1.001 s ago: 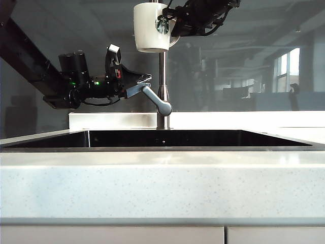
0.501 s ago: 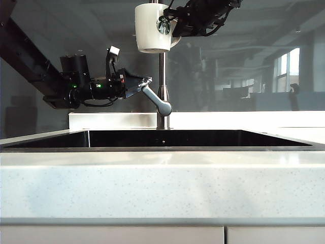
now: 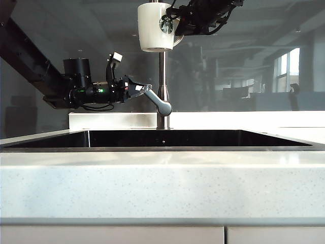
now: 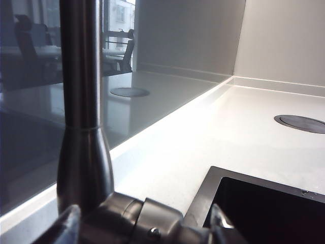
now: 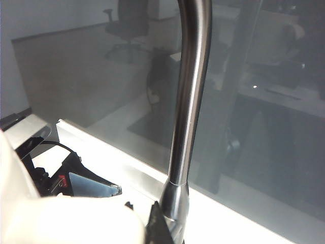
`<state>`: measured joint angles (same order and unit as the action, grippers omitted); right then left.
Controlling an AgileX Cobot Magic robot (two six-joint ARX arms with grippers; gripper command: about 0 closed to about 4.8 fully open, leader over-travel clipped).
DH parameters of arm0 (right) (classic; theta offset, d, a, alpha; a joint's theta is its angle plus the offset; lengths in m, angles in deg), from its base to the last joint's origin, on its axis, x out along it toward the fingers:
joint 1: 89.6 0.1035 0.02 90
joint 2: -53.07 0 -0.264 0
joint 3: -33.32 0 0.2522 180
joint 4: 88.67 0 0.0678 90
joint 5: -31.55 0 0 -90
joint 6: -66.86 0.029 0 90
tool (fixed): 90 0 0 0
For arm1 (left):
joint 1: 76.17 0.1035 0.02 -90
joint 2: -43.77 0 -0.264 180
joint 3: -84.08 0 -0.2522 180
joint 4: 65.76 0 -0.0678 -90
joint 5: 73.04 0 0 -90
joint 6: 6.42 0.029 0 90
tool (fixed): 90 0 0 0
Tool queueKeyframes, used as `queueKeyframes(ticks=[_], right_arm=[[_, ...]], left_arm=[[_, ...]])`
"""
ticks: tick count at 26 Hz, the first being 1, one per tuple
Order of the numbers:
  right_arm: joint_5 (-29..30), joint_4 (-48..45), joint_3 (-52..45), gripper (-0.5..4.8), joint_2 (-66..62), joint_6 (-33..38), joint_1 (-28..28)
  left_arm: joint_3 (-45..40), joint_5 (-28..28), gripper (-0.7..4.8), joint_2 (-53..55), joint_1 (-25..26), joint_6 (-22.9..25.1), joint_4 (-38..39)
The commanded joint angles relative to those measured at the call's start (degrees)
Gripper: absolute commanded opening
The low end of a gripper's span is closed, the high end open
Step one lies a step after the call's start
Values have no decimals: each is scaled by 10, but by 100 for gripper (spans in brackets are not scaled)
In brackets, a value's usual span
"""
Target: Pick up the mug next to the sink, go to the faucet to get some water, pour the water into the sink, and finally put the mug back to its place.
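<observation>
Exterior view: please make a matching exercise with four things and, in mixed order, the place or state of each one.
Things:
1. mug
2. left gripper
3. sink
4. right gripper

Places or states:
A. at the faucet lever, jaws either side
B. dark basin below the faucet
C. held upright, high in front of the faucet pipe
D. shut on the mug's handle side

Pairs: 1-C, 2-A, 3-B, 4-D

White Starbucks mug (image 3: 155, 26) upright, high w/ the faucet (image 3: 163, 76) pipe behind it, held by right gripper (image 3: 179, 28). Dark sink (image 3: 203, 138) below. Left gripper (image 3: 143, 89) straddles lever.
</observation>
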<state>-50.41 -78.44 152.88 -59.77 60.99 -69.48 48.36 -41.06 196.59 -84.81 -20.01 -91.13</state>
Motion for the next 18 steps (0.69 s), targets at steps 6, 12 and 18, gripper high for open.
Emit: queueKeyframes(ticks=[6,12,18], right_arm=[[4,-53,9,-5,17,13,2],[4,-45,9,-5,17,13,2],[4,-38,9,-5,17,13,2]], left_arm=[[2,115,276,-6,0,78,2],[2,163,276,-6,1,92,3],[2,207,276,-6,1,93,4]])
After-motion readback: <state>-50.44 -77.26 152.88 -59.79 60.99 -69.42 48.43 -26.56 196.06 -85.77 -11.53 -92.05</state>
